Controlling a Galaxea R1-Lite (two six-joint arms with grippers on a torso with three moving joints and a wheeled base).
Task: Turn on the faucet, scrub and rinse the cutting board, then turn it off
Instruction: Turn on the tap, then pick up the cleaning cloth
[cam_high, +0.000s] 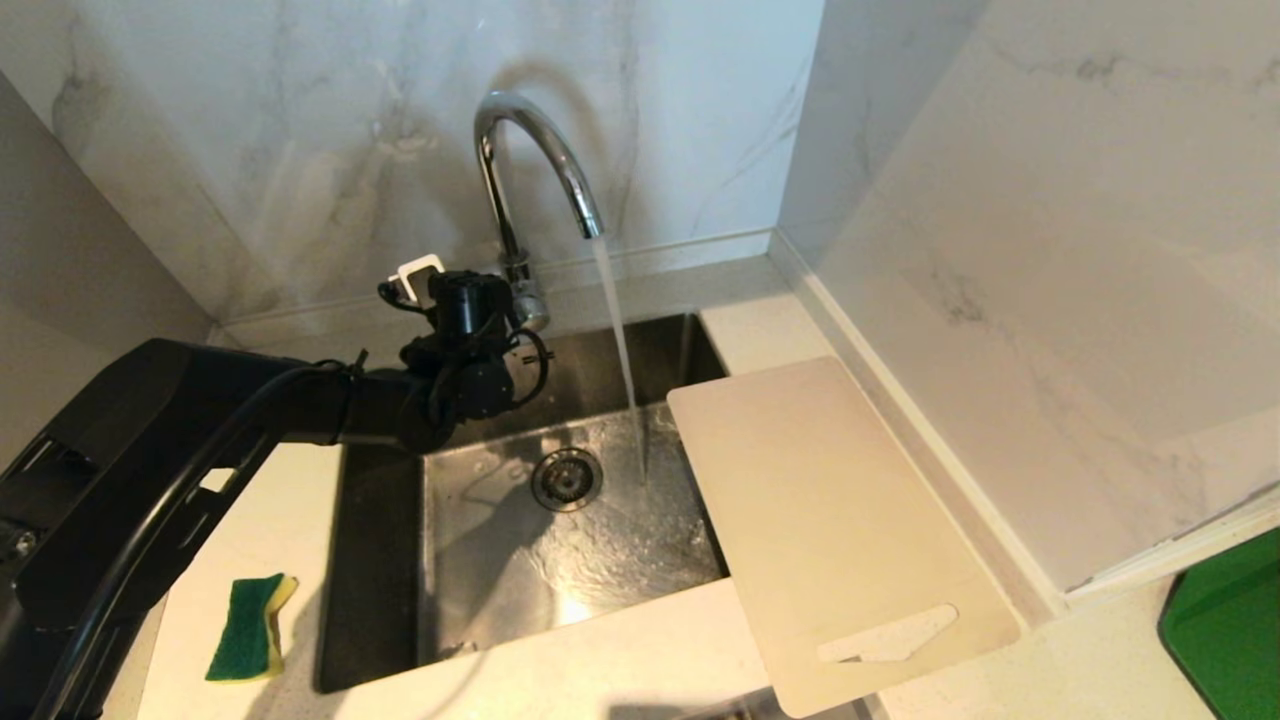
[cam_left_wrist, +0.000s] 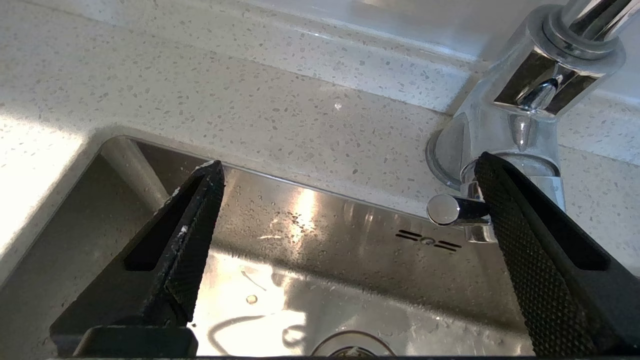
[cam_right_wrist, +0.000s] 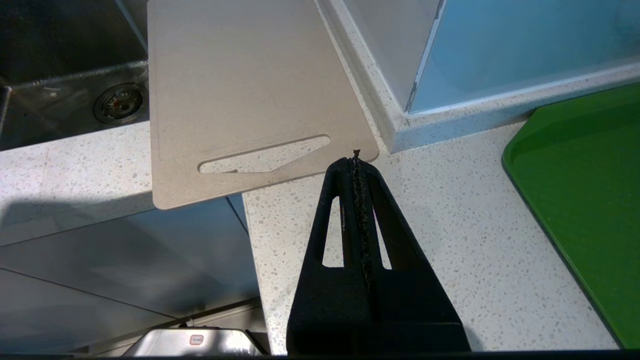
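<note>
The chrome faucet (cam_high: 540, 150) is running, and a stream of water falls into the sink (cam_high: 560, 560). My left gripper (cam_left_wrist: 350, 161) hangs open over the sink's back edge at the faucet base (cam_left_wrist: 515, 115). One of its fingers (cam_left_wrist: 525, 240) lies against the thin side lever (cam_left_wrist: 445, 209), and nothing is between the jaws. The cream-white cutting board (cam_high: 830, 520) lies flat on the counter right of the sink, overhanging the basin and the front edge, handle slot toward me. My right gripper (cam_right_wrist: 355, 157) is shut and empty, just off the board's (cam_right_wrist: 240, 85) near corner.
A green and yellow sponge (cam_high: 250, 625) lies on the counter left of the sink. A green tray (cam_right_wrist: 585, 190) sits at the far right. Marble walls close in behind and to the right. The drain (cam_high: 566, 478) is in the middle of the wet basin.
</note>
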